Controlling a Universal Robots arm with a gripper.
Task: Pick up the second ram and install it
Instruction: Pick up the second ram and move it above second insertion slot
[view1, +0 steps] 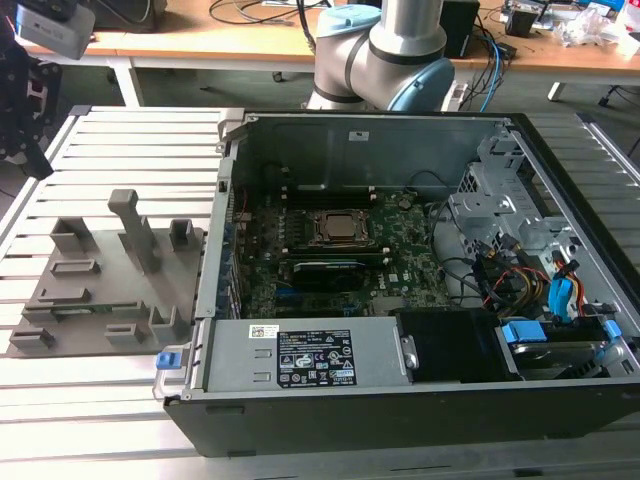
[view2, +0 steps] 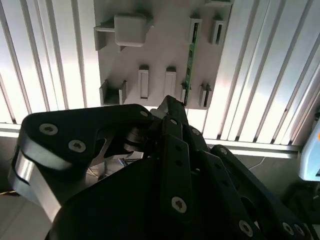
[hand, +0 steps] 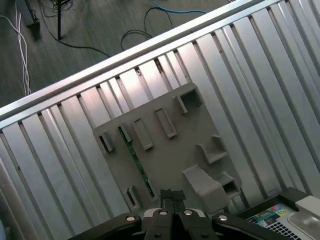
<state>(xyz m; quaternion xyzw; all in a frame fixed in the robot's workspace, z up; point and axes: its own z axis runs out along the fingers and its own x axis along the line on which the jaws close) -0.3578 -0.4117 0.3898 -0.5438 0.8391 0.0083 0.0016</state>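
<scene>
Gripper (hand: 172, 196) fingers pressed together, empty, over the second ram (hand: 136, 160) — slotted in a grey holder (hand: 180, 150) (exterior view: nine o'clock of the computer case (view1: 380, 140)).

I see the silver-grey tubular robot arm with pale blue joint caps (view1: 385, 45) at the exterior view's top centre. Its black metal linkage gripper (hand: 172, 196) hangs at that view's far left, pointing down. In the first wrist view, its fingers (hand: 167, 195) are pressed together.
</scene>
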